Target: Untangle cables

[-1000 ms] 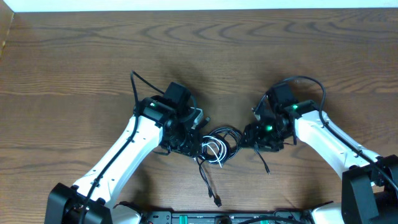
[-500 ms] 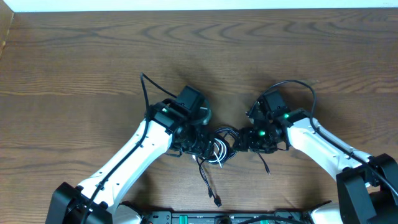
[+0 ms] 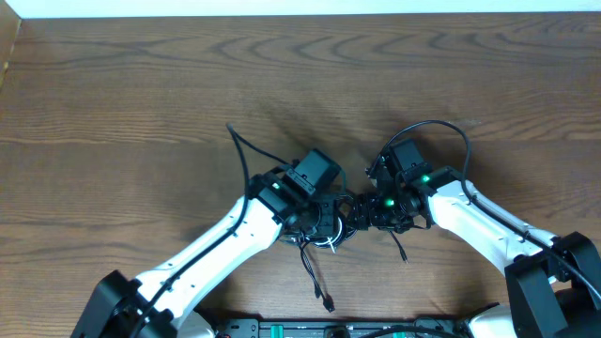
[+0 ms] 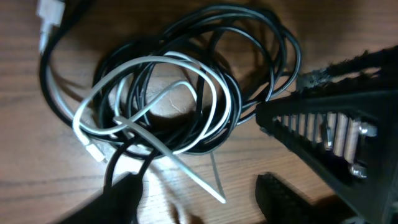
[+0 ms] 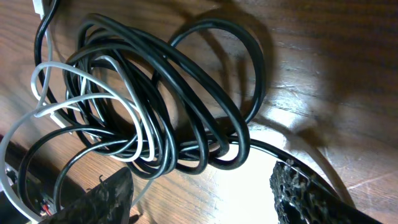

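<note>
A tangle of black cable (image 3: 340, 218) and thin white cable (image 3: 329, 235) lies on the wooden table between my two grippers. In the left wrist view the black coil (image 4: 249, 74) loops round the white cable (image 4: 155, 93); my left gripper (image 4: 199, 202) hangs open just before it, and a white strand end (image 4: 211, 186) lies between its fingers. In the right wrist view the black coil (image 5: 180, 106) and the white cable (image 5: 74, 106) take up the left and middle of the frame. My right gripper (image 5: 205, 196) is open at the coil's near edge. Both grippers (image 3: 324, 221) (image 3: 364, 214) crowd the tangle.
A black cable tail with a plug (image 3: 328, 302) trails toward the table's front edge. A shorter black tail (image 3: 400, 250) runs out under the right arm. A white connector (image 4: 48, 14) lies at the tangle's far left. The right gripper's body (image 4: 336, 124) stands close by in the left wrist view.
The left arm has swung right and the right arm has edged left. Both grippers have closed in on the tangle, which has stayed in place.
</note>
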Available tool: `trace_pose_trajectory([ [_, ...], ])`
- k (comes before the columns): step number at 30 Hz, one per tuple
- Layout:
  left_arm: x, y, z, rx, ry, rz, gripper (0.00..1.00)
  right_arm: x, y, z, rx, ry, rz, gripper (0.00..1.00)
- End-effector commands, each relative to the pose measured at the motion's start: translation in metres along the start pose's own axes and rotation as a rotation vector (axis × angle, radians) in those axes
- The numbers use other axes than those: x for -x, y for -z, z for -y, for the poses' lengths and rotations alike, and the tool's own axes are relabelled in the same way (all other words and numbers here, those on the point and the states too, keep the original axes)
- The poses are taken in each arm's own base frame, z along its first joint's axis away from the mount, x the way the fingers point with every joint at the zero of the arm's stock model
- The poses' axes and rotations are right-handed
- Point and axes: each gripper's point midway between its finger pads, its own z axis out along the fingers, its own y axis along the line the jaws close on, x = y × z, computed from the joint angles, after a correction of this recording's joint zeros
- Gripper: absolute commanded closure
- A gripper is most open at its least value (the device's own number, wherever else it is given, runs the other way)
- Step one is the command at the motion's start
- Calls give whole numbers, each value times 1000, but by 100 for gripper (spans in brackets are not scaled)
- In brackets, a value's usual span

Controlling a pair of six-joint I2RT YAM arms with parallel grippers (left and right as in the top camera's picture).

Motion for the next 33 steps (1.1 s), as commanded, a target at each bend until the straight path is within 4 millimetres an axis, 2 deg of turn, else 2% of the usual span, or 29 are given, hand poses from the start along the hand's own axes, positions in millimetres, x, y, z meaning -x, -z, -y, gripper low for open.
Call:
trace_pose_trajectory([
  [1, 0, -12, -10, 51, 46, 0, 51, -2, 1, 0, -4, 14, 2, 31],
  [6, -2, -19, -13, 68, 50, -19, 53, 1, 1, -1, 2, 21, 15, 29],
  [8, -2, -21, -14, 73, 52, -24, 63, 2, 1, -2, 3, 22, 17, 30],
  [9, -2, -21, -14, 73, 52, -25, 64, 2, 1, -2, 3, 23, 17, 31],
  [19, 0, -30, -14, 77, 53, -28, 64, 1, -3, -3, -25, 50, 25, 33],
  [20, 1, -30, -14, 76, 53, -27, 66, 1, -3, -2, -41, 52, 31, 34],
  [24, 0, -30, -14, 76, 53, -28, 92, 1, -6, 3, -97, 39, 48, 39],
  [28, 1, -30, -14, 75, 53, -27, 92, 3, -7, 0, -102, 37, 64, 46],
  [33, 2, -30, -13, 70, 51, -23, 92, 7, -11, -4, -115, 18, 98, 49],
])
